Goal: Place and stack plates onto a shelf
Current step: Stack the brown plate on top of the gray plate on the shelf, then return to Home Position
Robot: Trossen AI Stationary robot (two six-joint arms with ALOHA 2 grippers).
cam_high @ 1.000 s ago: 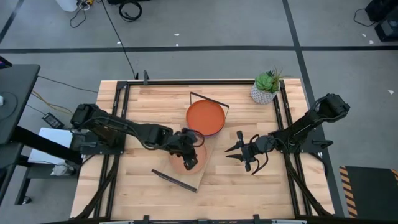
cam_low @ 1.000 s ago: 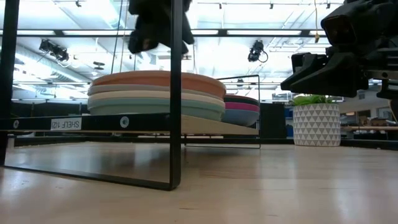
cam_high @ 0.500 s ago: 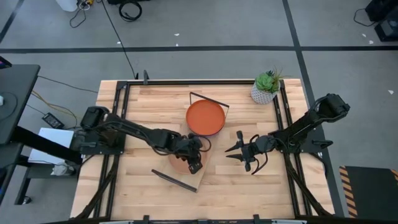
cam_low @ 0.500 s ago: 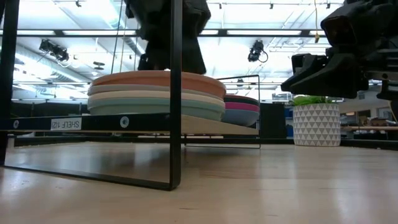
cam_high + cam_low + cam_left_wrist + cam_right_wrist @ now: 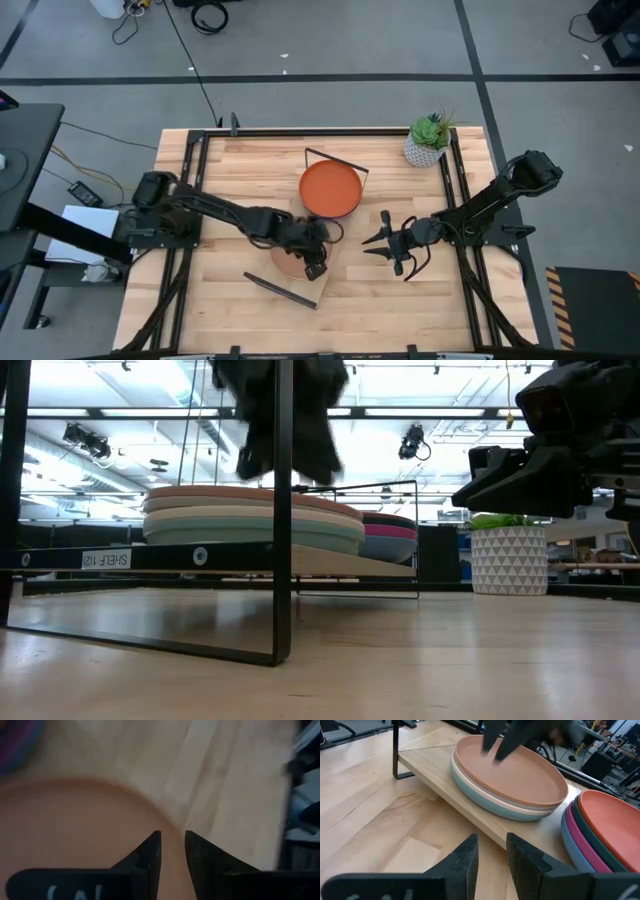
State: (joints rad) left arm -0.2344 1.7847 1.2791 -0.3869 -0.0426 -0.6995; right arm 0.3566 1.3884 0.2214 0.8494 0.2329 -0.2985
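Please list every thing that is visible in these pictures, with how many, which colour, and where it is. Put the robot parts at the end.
Peach-topped stack: plates, peach over cream and pale teal, exact count unclear, on the shelf end under the left arm.
Orange-topped stack: plates, orange over dark teal, pink and blue, on the other shelf end.
Shelf: one, light wood with black wire frames, middle of the table.
Plant pot: one, white with a green plant, far right corner of the table.
Table: one, light wood.
Left gripper: one, dark, just above the peach plate, fingers nearly together, empty.
Right gripper: one, dark, fingers slightly apart, waiting right of the shelf.
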